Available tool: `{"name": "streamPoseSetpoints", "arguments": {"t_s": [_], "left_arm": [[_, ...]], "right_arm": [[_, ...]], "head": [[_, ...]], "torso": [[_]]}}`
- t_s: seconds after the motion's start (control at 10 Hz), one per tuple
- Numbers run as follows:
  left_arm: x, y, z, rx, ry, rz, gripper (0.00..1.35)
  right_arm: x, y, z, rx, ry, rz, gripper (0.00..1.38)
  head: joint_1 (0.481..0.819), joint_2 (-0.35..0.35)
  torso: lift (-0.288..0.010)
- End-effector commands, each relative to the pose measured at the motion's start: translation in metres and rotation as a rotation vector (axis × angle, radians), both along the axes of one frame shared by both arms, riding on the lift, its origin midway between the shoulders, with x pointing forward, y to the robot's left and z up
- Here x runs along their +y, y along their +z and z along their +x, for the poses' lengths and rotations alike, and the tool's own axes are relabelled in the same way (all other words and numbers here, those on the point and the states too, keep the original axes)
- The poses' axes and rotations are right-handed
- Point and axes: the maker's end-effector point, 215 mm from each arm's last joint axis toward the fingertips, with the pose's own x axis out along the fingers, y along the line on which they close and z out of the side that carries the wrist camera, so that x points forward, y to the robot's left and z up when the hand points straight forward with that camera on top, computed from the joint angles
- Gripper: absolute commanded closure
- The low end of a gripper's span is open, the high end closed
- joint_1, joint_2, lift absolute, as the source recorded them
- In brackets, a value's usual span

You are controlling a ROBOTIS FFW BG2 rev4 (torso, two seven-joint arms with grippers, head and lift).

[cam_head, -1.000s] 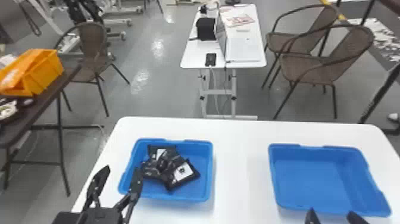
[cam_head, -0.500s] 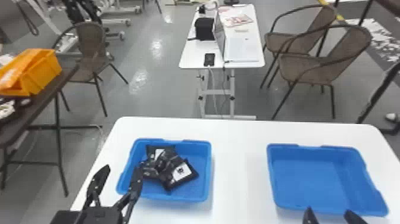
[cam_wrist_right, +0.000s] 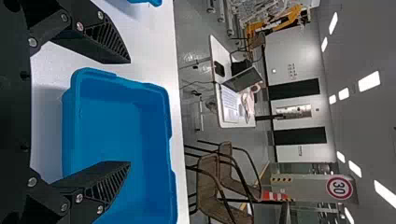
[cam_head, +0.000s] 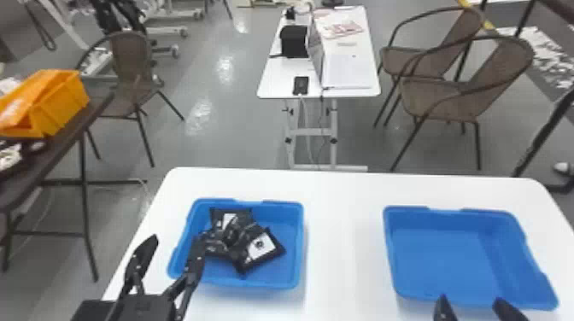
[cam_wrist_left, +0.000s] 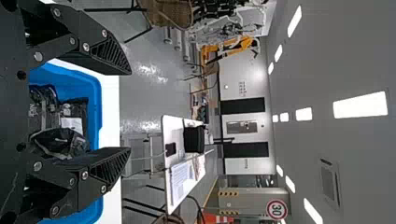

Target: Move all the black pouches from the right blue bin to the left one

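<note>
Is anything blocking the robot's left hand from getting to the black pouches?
Nothing visible blocks the way. The left gripper is open, and the black pouches lie in the left blue bin, which has no lid. Only the bin's near wall might get bumped if the gripper came in too low.

From my remote station, I take this for a lab or workshop hall, judging by the glossy grey floor, the laptop on a far white table, wheeled frames far left, orange crate at left and bright ceiling panels.
</note>
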Motion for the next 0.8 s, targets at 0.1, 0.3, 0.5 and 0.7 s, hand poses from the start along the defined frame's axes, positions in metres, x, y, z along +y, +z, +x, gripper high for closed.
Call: {"name": "streamPoseSetpoints", "arguments": {"t_s": [0.1, 0.3, 0.5, 0.7], "left_arm": [[-0.0002, 0.0001, 0.0007, -0.001, -0.002, 0.001, 0.49], [-0.0003, 0.0010, 0.0008, -0.004, -0.002, 0.001, 0.49], [-0.0006, 0.0010, 0.0008, -0.004, -0.004, 0.001, 0.49], [-0.0005, 0.0007, 0.0012, -0.004, -0.003, -0.001, 0.49]], "right_arm": [[0.0002, 0.0002, 0.0006, -0.001, 0.000, 0.000, 0.27], [0.0002, 0.0006, 0.0007, -0.002, 0.000, -0.001, 0.27], [0.0005, 0.0000, 0.0009, -0.001, 0.002, -0.001, 0.27], [0.0012, 0.0005, 0.0010, -0.002, 0.005, -0.001, 0.27]], "head": [[0.695, 0.117], [0.695, 0.116], [0.695, 0.117], [0.695, 0.117]], "torso": [[0.000], [0.000], [0.000], [0.000]]}}
